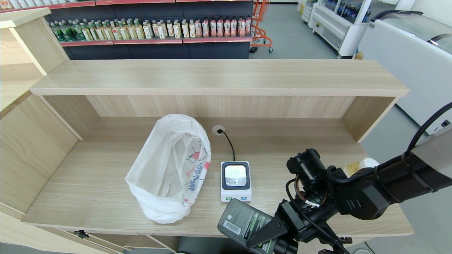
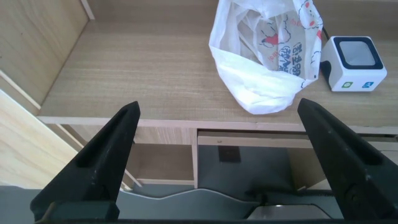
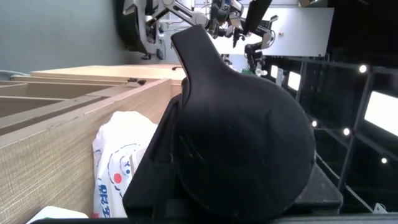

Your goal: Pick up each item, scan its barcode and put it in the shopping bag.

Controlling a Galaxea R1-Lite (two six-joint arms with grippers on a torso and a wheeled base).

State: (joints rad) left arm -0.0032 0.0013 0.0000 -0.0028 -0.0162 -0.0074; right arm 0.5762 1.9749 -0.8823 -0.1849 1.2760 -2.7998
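My right gripper [image 1: 270, 231] is shut on a dark grey flat package [image 1: 242, 222], held over the counter's front edge with its barcode label facing up, just in front of the white barcode scanner [image 1: 236, 180]. The same package [image 3: 242, 137] looms close in the right wrist view. The white plastic shopping bag [image 1: 172, 169] stands open to the left of the scanner. My left gripper [image 2: 217, 162] hangs open and holds nothing, high in front of the counter's edge, with the bag [image 2: 267, 56] and scanner [image 2: 354, 62] beyond it.
A bottle with a white cap [image 1: 363, 165] stands on the wooden counter [image 1: 88, 176] at the right, partly behind my right arm. The scanner's cable [image 1: 229, 143] runs to a hole at the back. A raised ledge [image 1: 219, 76] walls the counter's far side.
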